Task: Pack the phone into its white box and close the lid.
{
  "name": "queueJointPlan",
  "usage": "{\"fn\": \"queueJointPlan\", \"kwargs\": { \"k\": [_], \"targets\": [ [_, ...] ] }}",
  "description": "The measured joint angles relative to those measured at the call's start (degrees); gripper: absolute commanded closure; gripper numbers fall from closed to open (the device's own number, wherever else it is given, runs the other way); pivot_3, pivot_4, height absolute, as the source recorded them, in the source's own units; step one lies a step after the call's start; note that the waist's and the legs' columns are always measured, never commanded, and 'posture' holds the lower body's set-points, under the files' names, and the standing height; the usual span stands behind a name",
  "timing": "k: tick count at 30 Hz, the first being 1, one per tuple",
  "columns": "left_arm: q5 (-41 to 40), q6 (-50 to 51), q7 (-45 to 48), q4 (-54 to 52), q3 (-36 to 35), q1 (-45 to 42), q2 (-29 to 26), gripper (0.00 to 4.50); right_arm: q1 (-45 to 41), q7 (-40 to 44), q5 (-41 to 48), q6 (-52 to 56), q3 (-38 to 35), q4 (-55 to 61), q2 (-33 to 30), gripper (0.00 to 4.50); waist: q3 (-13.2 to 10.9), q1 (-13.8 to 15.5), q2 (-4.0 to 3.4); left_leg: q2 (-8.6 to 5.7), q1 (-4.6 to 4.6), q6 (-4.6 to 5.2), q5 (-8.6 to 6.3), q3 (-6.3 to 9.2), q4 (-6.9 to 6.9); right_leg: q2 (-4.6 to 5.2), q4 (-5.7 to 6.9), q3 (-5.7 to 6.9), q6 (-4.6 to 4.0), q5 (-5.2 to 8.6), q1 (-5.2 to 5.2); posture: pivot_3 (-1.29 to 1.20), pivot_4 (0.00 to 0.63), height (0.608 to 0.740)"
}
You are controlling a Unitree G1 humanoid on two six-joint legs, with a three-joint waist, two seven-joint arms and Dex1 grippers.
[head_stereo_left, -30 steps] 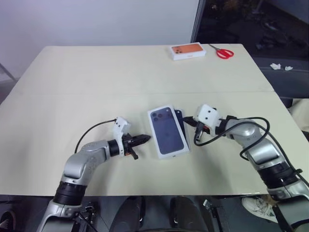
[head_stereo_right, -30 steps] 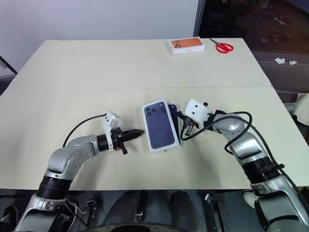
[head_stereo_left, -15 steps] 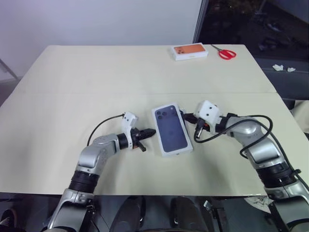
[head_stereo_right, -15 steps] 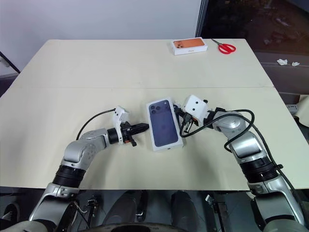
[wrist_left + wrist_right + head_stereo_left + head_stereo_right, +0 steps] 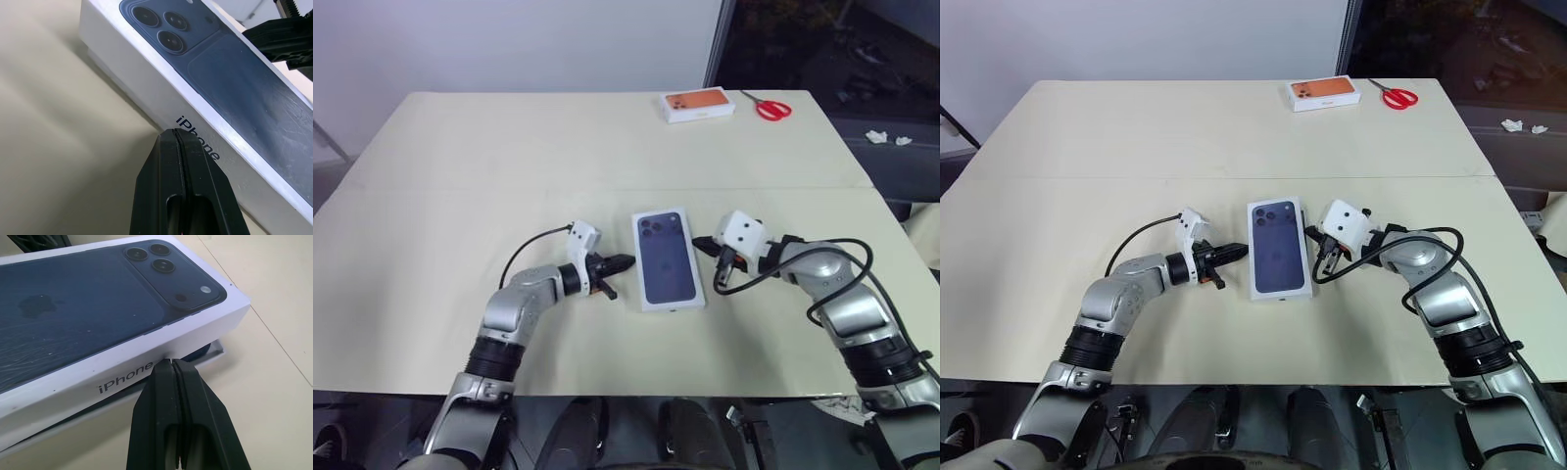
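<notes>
From the head views, we see the lid (image 5: 669,258) mid-surface between both pincers, left pincer (image 5: 625,261) and right pincer (image 5: 701,242) each pinched together. In the right wrist view, the lid sits askew over the white box (image 5: 215,351); uneven nudging could jam it. The phone stays mostly hidden.

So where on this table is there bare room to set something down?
Bare: the far half between the lid and the orange-topped box, plus the left side beyond the left tool. Crowded: the near centre, both shut tools, right tool included, flanking the lid.
</notes>
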State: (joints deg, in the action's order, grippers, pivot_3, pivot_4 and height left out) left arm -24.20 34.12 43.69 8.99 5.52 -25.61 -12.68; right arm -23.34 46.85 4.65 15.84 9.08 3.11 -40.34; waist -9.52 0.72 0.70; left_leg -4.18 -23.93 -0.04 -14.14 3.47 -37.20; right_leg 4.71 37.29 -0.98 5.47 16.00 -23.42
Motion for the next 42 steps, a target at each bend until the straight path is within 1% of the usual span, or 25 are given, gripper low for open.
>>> {"fn": "queueJointPlan", "kwargs": {
  "k": [7,13,22,27,34,42],
  "targets": [
    [0.2,-0.01,-0.29,0.41,0.0,-0.13,1.19,4.5,0.13,-0.42,-1.23,-0.02,-0.43,-0.27,0.03,4.45,0.0,-0.01,0.0,0.0,0.0,-0.01,0.01,0.0,0.0,0.0,0.0,0.0,0.0,0.0,0.0,0.0,0.15,0.74],
    [0.5,-0.01,-0.24,0.42,0.05,-0.38,1.58,4.5,1.89,-0.2,-2.36,-0.08,-0.41,-0.27,0.02,4.45,0.0,-0.03,0.0,0.0,0.0,-0.02,0.01,0.0,-0.01,-0.01,0.01,0.0,0.0,0.0,0.0,0.0,0.15,0.74],
    [2.46,-1.28,-0.53,2.27,0.4,-1.63,1.96,4.5,1.84,-0.53,-3.9,-0.18,-0.36,-1.08,1.08,4.45,0.0,-0.05,0.0,0.0,0.01,-0.02,0.01,0.0,-0.02,-0.02,0.03,0.0,0.0,0.0,0.0,0.0,0.15,0.74],
    [2.43,-1.34,-0.8,2.29,-0.09,-1.71,2.05,4.5,0.35,-1.24,-4.86,-0.32,-0.11,-2.34,2.11,4.45,0.0,-0.07,0.0,0.0,0.01,-0.03,0.02,0.0,-0.02,-0.03,0.05,-0.01,0.0,0.0,-0.01,0.0,0.15,0.74],
    [0.41,0.46,-1.89,2.1,-2.42,-2.4,4.3,4.5,-0.79,-0.93,-5.77,-0.3,0.56,-3.27,2.28,4.45,0.0,-0.05,0.01,-0.01,0.01,-0.03,0.02,-0.01,-0.04,-0.03,0.05,0.0,0.0,0.0,0.0,0.0,0.15,0.74],
    [-0.04,0.71,-2.03,1.45,-2.11,-2.02,3.68,4.5,-2.5,-1.68,-7.63,-0.5,1.8,-4.52,3.27,4.45,0.0,-0.12,0.0,0.0,0.02,-0.05,0.03,0.0,-0.03,-0.04,0.07,0.0,0.0,0.0,-0.01,0.0,0.15,0.74]
  ]
}}
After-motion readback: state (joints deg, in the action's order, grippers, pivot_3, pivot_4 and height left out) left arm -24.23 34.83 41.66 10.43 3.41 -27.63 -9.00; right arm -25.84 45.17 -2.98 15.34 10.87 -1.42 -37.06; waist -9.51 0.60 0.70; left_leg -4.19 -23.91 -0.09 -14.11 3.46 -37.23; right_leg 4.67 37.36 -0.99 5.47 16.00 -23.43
